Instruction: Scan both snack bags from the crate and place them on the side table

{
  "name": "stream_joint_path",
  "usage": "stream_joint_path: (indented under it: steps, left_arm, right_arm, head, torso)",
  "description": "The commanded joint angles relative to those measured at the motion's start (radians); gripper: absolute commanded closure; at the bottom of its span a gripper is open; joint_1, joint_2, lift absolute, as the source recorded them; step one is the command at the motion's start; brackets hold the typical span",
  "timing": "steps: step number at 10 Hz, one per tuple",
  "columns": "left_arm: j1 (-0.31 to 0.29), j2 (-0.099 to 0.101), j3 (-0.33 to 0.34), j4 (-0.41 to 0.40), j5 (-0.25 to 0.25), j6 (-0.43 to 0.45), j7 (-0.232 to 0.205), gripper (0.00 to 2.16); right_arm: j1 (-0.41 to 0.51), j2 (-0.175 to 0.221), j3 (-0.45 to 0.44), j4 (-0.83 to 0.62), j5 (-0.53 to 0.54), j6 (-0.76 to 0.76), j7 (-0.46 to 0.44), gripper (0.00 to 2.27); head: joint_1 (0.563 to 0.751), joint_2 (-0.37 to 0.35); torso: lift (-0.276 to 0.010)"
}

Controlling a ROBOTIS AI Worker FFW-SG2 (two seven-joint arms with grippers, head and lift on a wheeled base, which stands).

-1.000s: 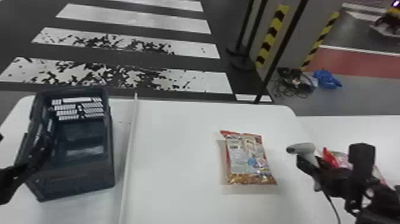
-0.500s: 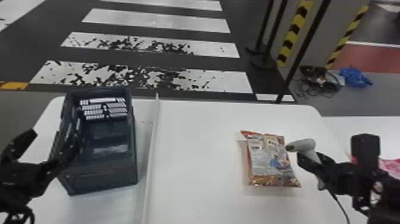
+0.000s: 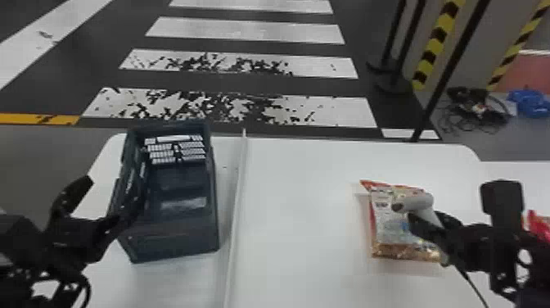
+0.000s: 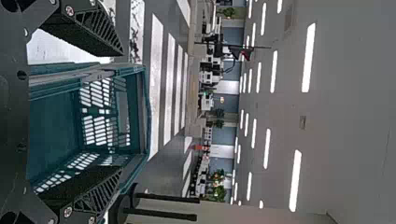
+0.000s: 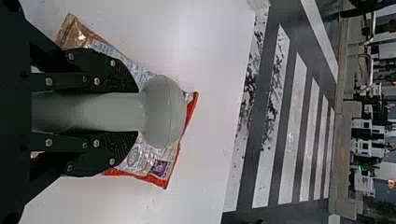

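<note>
in the head view, one snack bag (image 3: 382, 229) lies out of the crate (image 3: 176, 241), flat on the worktop (image 3: 307, 204) at four o'clock; the crate sits at eight. its scan seems under way, its transfer left to do. a red packet (image 3: 539, 226) towards three o'clock is probably the other, already delivered. the bag is glossy, red-edged, brown at its near end. the right fingers (image 5: 112, 74) clasp the scanner (image 5: 163, 112); the left fingers (image 4: 93, 35) are spread, near the crate.

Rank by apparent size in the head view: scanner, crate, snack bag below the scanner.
1. Crate
2. Snack bag, partly covered by the scanner
3. Scanner, its handle partly hidden by the right gripper
</note>
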State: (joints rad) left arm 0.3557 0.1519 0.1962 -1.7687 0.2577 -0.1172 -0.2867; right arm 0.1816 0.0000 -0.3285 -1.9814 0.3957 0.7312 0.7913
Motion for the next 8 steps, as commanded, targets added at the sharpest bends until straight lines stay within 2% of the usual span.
stream_joint_path:
  steps: [1, 4, 8]
  left_arm:
    - [0.003, 0.000, 0.000, 0.000, 0.000, 0.000, 0.000, 0.14]
    - [0.003, -0.002, 0.002, 0.005, 0.002, -0.006, -0.002, 0.14]
    - [0.011, 0.000, 0.011, 0.009, 0.009, -0.018, -0.006, 0.14]
  right_arm:
    - [-0.005, 0.001, 0.048, 0.003, 0.000, 0.023, -0.017, 2.22]
    - [-0.047, 0.001, 0.094, 0.033, 0.006, 0.047, -0.049, 2.22]
    - [-0.111, 0.001, 0.094, 0.144, 0.025, 0.044, -0.066, 2.22]
  head:
    - [0.695, -0.014]
    - [0.695, 0.023]
    - [0.695, 0.036]
  torso:
    - [-0.098]
    - [-0.098]
    - [-0.098]
